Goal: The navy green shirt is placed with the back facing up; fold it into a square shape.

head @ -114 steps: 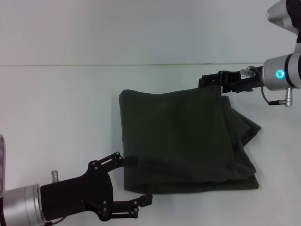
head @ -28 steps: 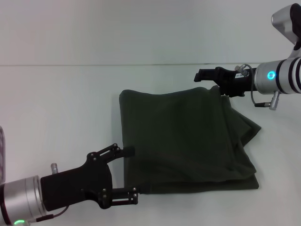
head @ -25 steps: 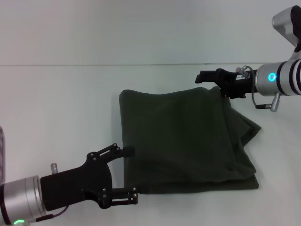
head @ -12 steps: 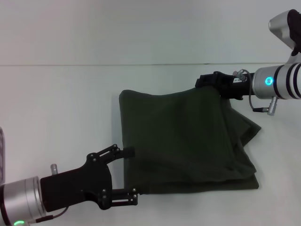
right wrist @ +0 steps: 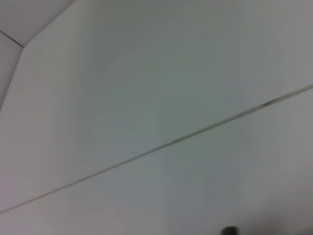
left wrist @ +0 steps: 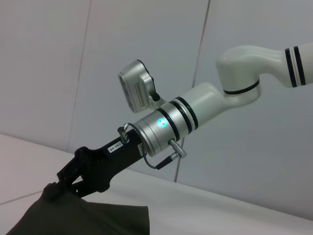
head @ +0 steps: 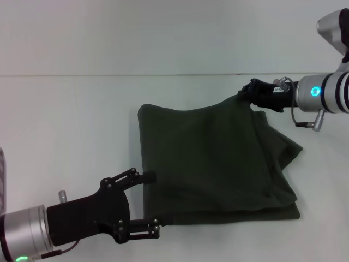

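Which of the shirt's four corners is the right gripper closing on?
The far right corner of the navy green shirt: the right gripper is closing on it and lifts it off the table; the other three corners lie flat.

The navy green shirt (head: 212, 164) lies centre-table; the right gripper (head: 246, 95) at its far-right corner, the left gripper (head: 150, 204) at its near-left edge.

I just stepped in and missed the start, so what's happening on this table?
A two-armed robot is folding the navy green shirt, which already lies as a rough square on the white table. The right gripper is closing on the shirt's far right corner, lifting it slightly. The left gripper sits open at the near left edge, its fingers above the cloth there, not clamped. The right side's layers look uneven, so the fold isn't tidy yet.
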